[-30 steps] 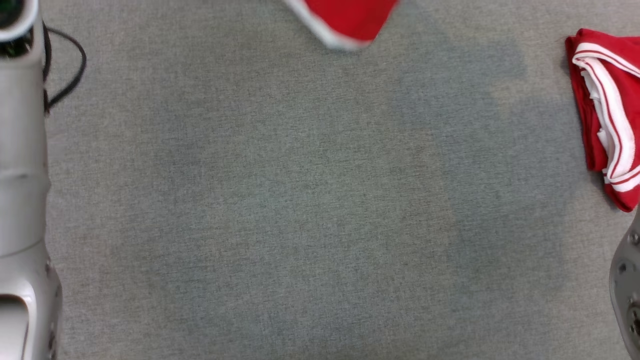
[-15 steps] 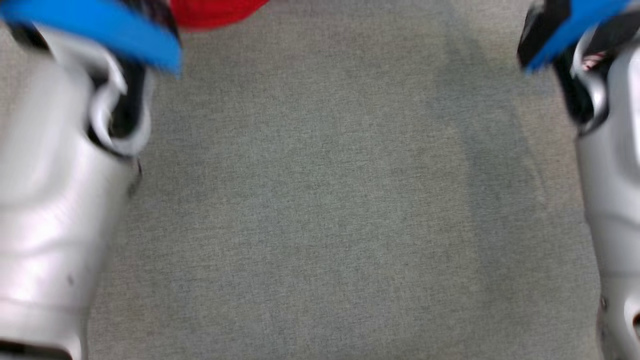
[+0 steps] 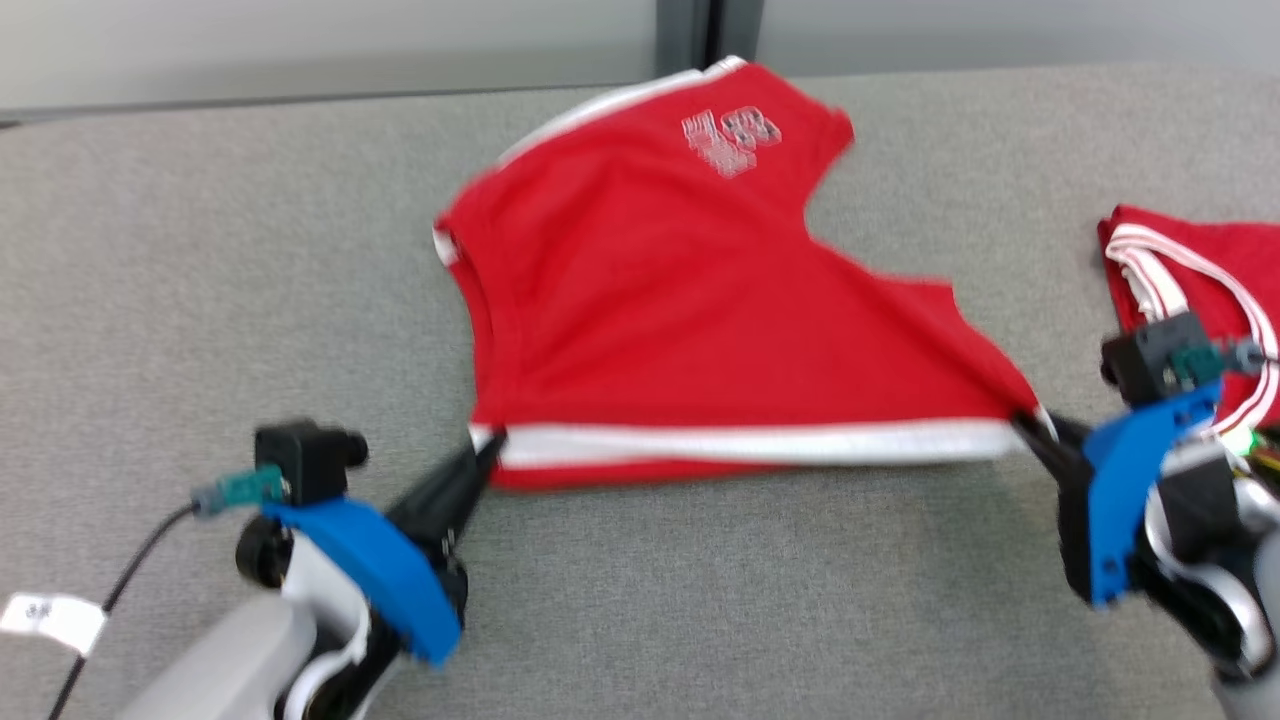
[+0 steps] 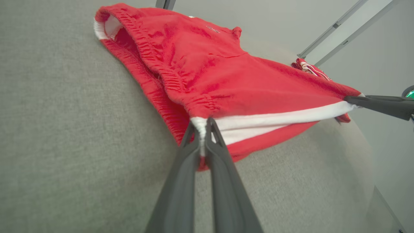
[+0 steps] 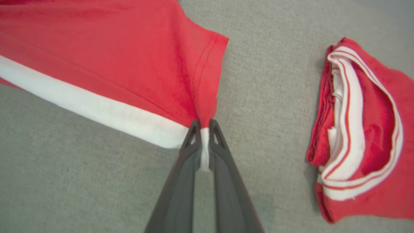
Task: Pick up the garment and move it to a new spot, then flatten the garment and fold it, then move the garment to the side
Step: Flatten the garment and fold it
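Garment (image 3: pixel 680 300): red shorts on the grey table (image 3: pixel 700 600), white-striped edge stretched for flattening.
Left gripper (image 3: pixel 487 452): jaws clamped on one corner.
Right gripper (image 3: pixel 1030 425): clamped on the opposite corner, so the edge runs taut.

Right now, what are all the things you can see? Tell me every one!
shorts: one, red with a white stripe and white number, stretched over the middle of the table between both grippers
folded garment: one, red with white stripes, on the table at the right
table: one, grey cloth top, under both garments
paper tag: one, white, lower left
wall panel: pale grey, behind the table's far edge
left gripper: one, dark fingers with a blue part behind them, shut on the shorts' near left corner
right gripper: one, dark fingers with a blue part behind them, shut on the shorts' near right corner
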Tool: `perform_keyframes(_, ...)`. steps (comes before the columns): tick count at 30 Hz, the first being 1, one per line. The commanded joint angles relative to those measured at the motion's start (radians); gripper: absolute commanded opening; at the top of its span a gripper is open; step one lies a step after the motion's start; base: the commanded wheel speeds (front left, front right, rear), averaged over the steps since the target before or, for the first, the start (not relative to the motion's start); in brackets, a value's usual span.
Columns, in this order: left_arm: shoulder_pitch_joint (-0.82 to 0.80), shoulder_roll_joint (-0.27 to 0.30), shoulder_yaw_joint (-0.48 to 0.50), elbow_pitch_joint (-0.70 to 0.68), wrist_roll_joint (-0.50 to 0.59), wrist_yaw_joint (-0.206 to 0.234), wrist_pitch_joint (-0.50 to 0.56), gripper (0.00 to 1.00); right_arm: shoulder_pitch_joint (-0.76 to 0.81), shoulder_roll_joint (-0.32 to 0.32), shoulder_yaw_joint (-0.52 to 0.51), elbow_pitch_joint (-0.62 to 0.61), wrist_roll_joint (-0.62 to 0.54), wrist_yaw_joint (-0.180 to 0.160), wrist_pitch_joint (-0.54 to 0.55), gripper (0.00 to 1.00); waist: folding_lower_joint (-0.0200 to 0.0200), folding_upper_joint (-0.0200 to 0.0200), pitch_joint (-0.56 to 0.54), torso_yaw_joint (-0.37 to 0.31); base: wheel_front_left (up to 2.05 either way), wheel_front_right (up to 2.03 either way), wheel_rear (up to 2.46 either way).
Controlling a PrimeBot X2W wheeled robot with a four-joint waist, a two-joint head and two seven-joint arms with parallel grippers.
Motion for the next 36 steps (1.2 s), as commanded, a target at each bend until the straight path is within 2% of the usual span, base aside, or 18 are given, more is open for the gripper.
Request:
perform_keyframes(1, 0.04, 0.03, -0.012, -0.041, -0.007, 0.01, 0.023, 0.0, 0.069, -0.028, -0.02, -0.068, 0.001, -0.001, 0.047, 0.0, 0.0004, 0.0, -0.037, -0.01, 0.0, 0.0, 0.0)
perform_keyframes(4, 0.128, 0.112, -0.054, -0.18, 0.002, 0.063, 0.092, 0.0, 0.252, -0.016, -0.105, -0.24, -0.003, -0.001, 0.165, 0.0, 0.0004, 0.0, -0.079, 0.012, 0.0, 0.0, 0.0)
perform_keyframes(8, 0.232, 0.193, -0.075, -0.399, -0.049, 0.149, 0.173, 0.0, 0.45, 0.019, -0.212, -0.449, -0.011, -0.001, 0.301, 0.0, 0.0004, 0.0, -0.105, 0.036, 0.0, 0.0, 0.0)
perform_keyframes(11, 0.27, 0.235, -0.071, -0.53, -0.072, 0.205, 0.207, 0.0, 0.52, 0.044, -0.276, -0.565, -0.02, -0.001, 0.344, 0.0, 0.0004, 0.0, -0.101, 0.047, 0.0, 0.0, 0.0)
perform_keyframes(14, 0.268, 0.249, -0.06, -0.586, -0.066, 0.237, 0.213, 0.0, 0.511, 0.041, -0.293, -0.608, -0.021, -0.001, 0.35, 0.0, 0.0004, 0.0, -0.088, 0.051, 0.0, 0.0, 0.0)
perform_keyframes(19, 0.204, 0.208, -0.036, -0.575, -0.061, 0.24, 0.203, 0.0, 0.354, -0.033, -0.227, -0.564, 0.002, -0.001, 0.327, 0.0, 0.0004, 0.0, -0.048, 0.056, 0.0, 0.0, 0.0)
perform_keyframes(27, 0.021, 0.07, 0.028, -0.398, -0.081, 0.226, 0.188, 0.0, -0.052, -0.179, -0.055, -0.329, 0.065, -0.001, 0.285, 0.0, 0.0004, 0.0, 0.056, 0.113, 0.0, 0.0, 0.0)
perform_keyframes(31, -0.062, -0.014, 0.055, -0.289, -0.091, 0.214, 0.156, 0.0, -0.243, -0.209, 0.036, -0.182, 0.092, -0.001, 0.239, 0.0, 0.0004, 0.0, 0.108, 0.151, 0.0, 0.0, 0.0)
perform_keyframes(36, -0.13, -0.111, 0.077, -0.148, -0.082, 0.203, 0.085, 0.0, -0.43, -0.194, 0.128, -0.009, 0.087, -0.001, 0.146, 0.0, 0.0004, 0.0, 0.156, 0.192, 0.0, 0.0, 0.0)
